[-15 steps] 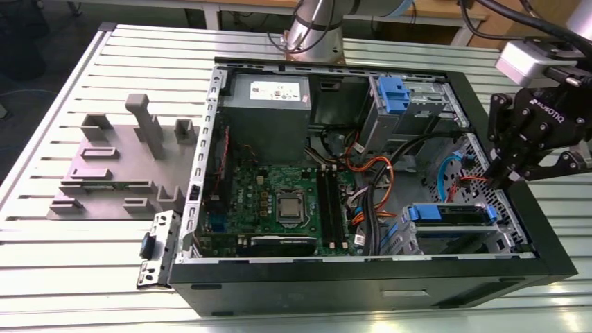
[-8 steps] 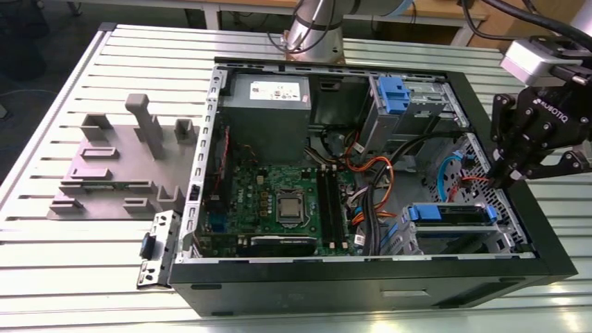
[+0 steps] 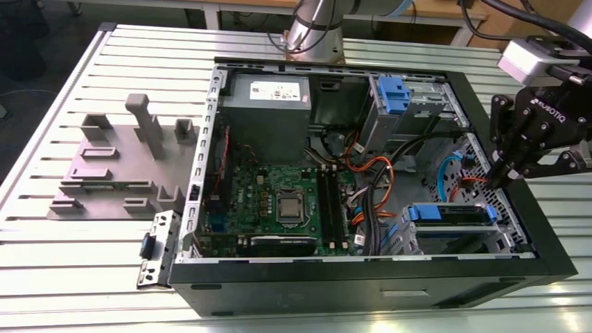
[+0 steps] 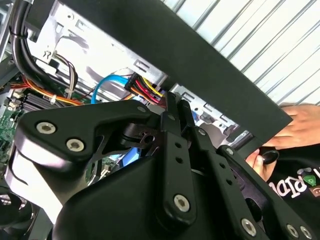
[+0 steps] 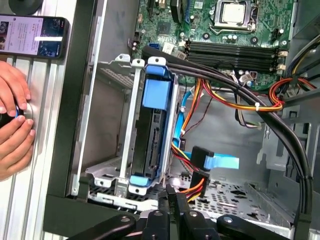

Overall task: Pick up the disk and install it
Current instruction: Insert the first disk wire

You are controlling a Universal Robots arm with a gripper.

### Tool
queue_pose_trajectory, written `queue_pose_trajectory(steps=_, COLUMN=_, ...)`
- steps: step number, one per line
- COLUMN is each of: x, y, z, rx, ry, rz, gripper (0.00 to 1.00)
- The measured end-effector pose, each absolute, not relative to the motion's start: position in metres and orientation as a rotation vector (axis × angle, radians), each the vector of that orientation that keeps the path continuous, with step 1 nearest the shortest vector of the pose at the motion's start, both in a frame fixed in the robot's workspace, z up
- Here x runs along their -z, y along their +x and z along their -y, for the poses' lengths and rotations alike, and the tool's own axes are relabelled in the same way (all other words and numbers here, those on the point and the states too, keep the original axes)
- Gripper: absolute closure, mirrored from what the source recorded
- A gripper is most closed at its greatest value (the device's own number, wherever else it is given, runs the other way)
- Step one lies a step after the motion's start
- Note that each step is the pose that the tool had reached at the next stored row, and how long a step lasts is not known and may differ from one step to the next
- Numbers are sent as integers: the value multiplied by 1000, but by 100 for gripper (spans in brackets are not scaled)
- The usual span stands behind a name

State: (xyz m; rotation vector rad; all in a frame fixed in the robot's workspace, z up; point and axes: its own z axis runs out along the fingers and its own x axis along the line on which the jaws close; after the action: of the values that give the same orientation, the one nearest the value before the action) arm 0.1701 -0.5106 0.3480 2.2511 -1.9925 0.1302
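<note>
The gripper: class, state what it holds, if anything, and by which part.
Most likely a cable, by its red and yellow wires. The gripper is nearly shut, tips above the case floor beside the drive cage where the disk sits in its blue carrier.

White lettering runs along the black body of the gripper (image 3: 507, 182) in the exterior view. The grey power supply (image 3: 268, 104) inside the computer case (image 3: 370, 284) carries a white sticker (image 3: 268, 89) with dark print too fine to make out. In the first wrist view, a phone (image 5: 34, 35) on the tabletop (image 5: 20, 200) has a lit screen with lines of text and small pictures, none legible, and the green motherboard (image 5: 200, 27) bears tiny white markings that cannot be made out. In the second wrist view, a dark garment (image 4: 295, 170) shows part of a white-lettered word beside a green emblem
</note>
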Motion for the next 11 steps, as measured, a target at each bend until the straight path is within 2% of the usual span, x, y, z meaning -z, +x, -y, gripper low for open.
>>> queue_pose_trajectory(steps=11, x=-348, y=158, z=514, rx=-132, ry=2252, rz=1994, gripper=83)
